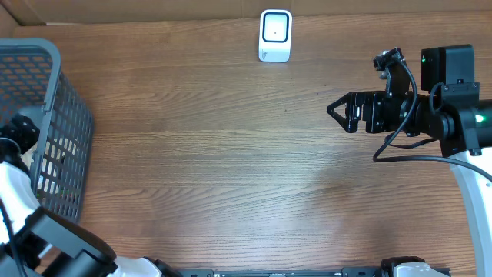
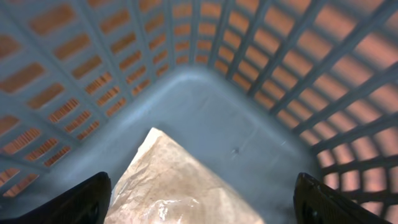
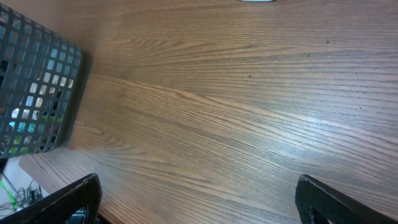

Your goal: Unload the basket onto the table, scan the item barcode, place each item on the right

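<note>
Wood-grain desk point(image 1: 231, 169) fills the overhead view: the white scanner point(image 1: 274, 35) stands at the far edge where a barcode can be shown to it, the grey basket point(image 1: 54, 69) sits at the left, and the right gripper point(image 1: 338, 110) hovers open and empty, which we judge a waiting pose. From the left wrist we see the left gripper point(image 2: 202, 211) inside the basket, fingers wide either side of a crinkled tan packet point(image 2: 180, 180) on its floor, not clamping it. From the right wrist we see bare desk, the basket's corner and loose cables point(image 3: 15, 196) past the desk edge.
</note>
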